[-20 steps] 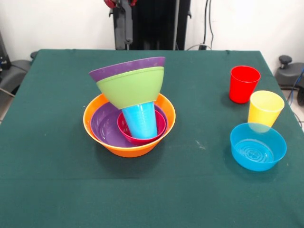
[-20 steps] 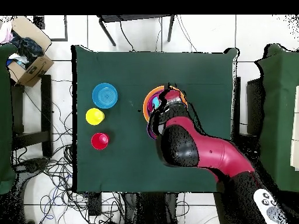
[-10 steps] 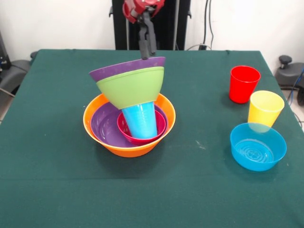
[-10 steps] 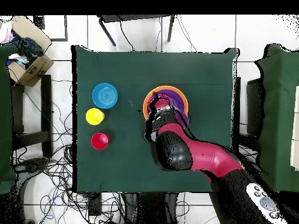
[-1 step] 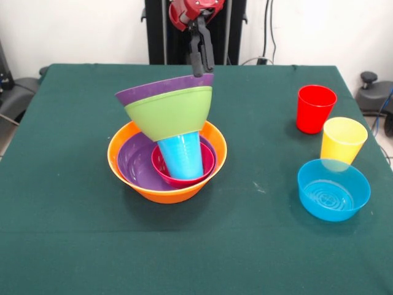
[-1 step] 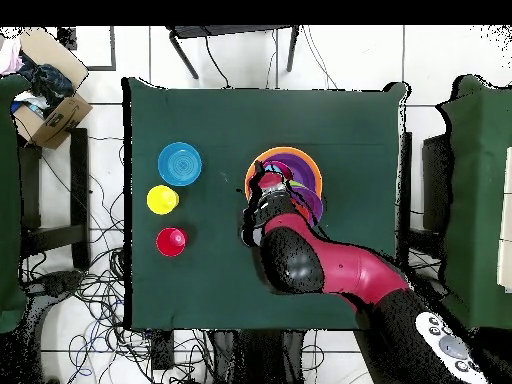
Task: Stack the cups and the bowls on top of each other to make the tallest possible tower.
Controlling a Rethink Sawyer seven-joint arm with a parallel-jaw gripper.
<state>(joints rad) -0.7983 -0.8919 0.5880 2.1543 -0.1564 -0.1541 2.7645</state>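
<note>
On the green worktop (image 5: 73,246), left of centre in the front view, stands the tower (image 5: 167,144). Its base is the large orange bowl (image 5: 142,184), upright and open to the top. Inside it sits a purple bowl (image 5: 132,161), and inside that, toward the right, a small pink-red bowl (image 5: 184,178). The blue cup (image 5: 182,155) stands in the pink-red bowl, its long axis near vertical, leaning slightly. On the cup rests a lime green bowl (image 5: 169,114) with a second purple bowl (image 5: 153,89) nested in it; both are tipped, their rims slanting down to the left and up to the right.

My claw (image 5: 201,58) hangs behind the tower's upper right edge, its dark tips at the raised rim of the top purple bowl. I cannot tell whether it is released or clenched, or whether it touches the rim. In the overhead view my red arm (image 6: 320,265) covers part of the tower.

Well apart on the right, the red cup (image 5: 315,109) stands upright farthest back, the yellow cup (image 5: 342,140) upright just nearer, and the small blue bowl (image 5: 333,189) nearest, open side up, empty, its far rim overlapping the yellow cup's foot.
</note>
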